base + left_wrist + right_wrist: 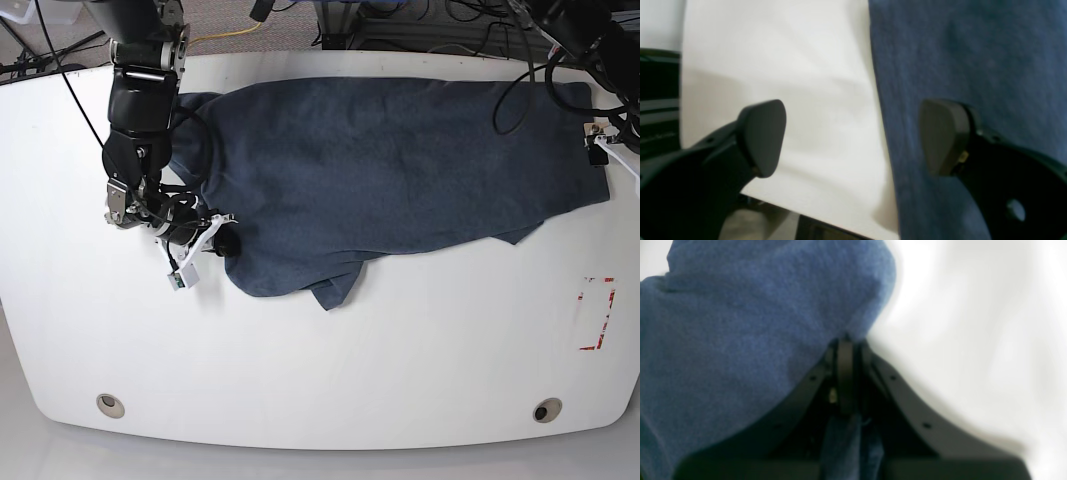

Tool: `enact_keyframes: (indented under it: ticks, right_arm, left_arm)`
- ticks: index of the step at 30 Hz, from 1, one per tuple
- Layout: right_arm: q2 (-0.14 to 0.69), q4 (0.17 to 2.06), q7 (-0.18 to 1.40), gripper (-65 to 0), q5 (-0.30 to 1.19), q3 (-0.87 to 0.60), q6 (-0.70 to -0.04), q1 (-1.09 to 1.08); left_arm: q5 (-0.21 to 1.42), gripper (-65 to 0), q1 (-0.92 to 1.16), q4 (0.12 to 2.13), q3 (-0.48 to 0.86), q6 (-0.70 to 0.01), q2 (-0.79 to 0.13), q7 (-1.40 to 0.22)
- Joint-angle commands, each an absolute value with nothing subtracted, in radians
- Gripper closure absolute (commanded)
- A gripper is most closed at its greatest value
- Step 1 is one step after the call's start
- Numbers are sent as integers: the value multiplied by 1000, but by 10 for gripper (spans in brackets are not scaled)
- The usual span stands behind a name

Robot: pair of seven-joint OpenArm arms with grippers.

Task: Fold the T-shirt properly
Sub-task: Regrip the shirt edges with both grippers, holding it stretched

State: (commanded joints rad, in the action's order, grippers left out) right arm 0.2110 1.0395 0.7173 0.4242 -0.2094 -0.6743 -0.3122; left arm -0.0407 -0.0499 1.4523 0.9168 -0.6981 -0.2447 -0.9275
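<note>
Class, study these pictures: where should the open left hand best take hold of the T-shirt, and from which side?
Probably the T-shirt's straight side edge between the open left hand's fingers, approached from the bare table side, since one finger is already over cloth and one over table.

The T-shirt (pixel 390 170) is a big dark slate-blue heathered one, spread mostly flat across the far half of the white table with no lettering showing on the upward side, so it's just plain blue fabric up top. Its near edge is uneven, with a rumpled flap sticking out toward the front around the middle-left, and the end on the base view's right reaches close to the table edge. Up close (pixel 973 50) the weave looks soft and fuzzy, and the edge there runs straight over the white surface.
</note>
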Motion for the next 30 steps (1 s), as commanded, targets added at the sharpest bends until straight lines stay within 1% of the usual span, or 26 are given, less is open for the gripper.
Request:
enact_keyframes:
  ticks: [4,11,15,17,21,24,28,30]
  right_arm:
    - [209,1040,717,0,427,-208,-677,-306]
    - [206,1040,717,0,429,-208,-682,-306]
    - [206,1040,717,0,429,-208,-682,-306]
    - [206,1040,717,0,429,-208,-682,-306]
    - [205,1041,717,0,429,-208,-682,-306]
    - [205,1041,717,0,429,-208,-682,-306]
    - [205,1041,717,0,429,-208,-682,-305]
    - [205,1041,717,0,429,-208,-682,-305]
  left_arm:
    - [-39,-593,-84,1359,914,-698,-280,-928]
    - [-36,-593,-101,1287,912,-698,-285,-924]
    - [50,-593,-101,1241,892,-698,-285,-909]
    - [97,-592,-97,1241,860,-698,-286,-909]
    - [153,-592,-62,1296,858,-698,-303,-911]
    - [226,-592,-27,1348,855,-698,-315,-911]
    - [266,-592,-16,1343,858,-698,-351,-911]
    - [271,-592,-19,1343,858,-698,-352,-911]
